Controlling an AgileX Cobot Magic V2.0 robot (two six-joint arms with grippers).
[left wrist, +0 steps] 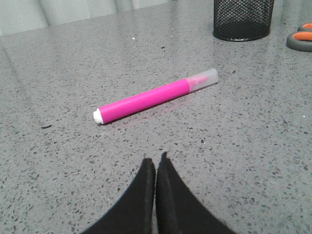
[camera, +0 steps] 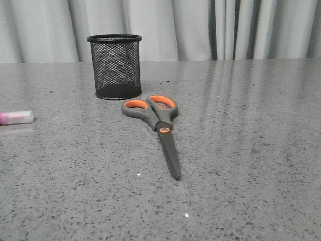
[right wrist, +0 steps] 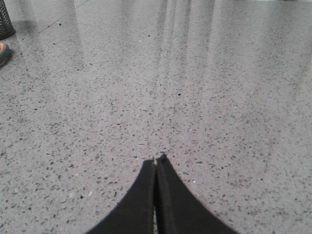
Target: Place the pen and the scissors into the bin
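**Both grippers closed and empty; pen and scissors on the table, cup unfilled**

The left gripper (left wrist: pixel 155 163) has its fingers pressed together, holding nothing, with the pen (left wrist: pixel 155 95) lying on its side on the table (left wrist: pixel 58 68) just ahead of the tips. The right gripper (right wrist: pixel 156 162) is likewise clenched and empty over bare tabletop. The fingers must open before any grasp; coming down closed would likely knock the pen, and being round, it could roll away.

In the front view the pen (camera: pixel 16 117) sits at the far left edge, well apart from the bin (camera: pixel 115 66), which stands upright toward the back. The scissors (camera: pixel 156 126) lie flat with the handles just beside the cup's base and the blades pointing toward the robot.

Flat scissors are probably hard to pinch off the surface, and a reach for the handles risks bumping the light cup. Both items are longer than the cup is tall, so a careless drop could tip it.

Nothing else blocks the way; curtains (camera: pixel 200 30) hang behind.
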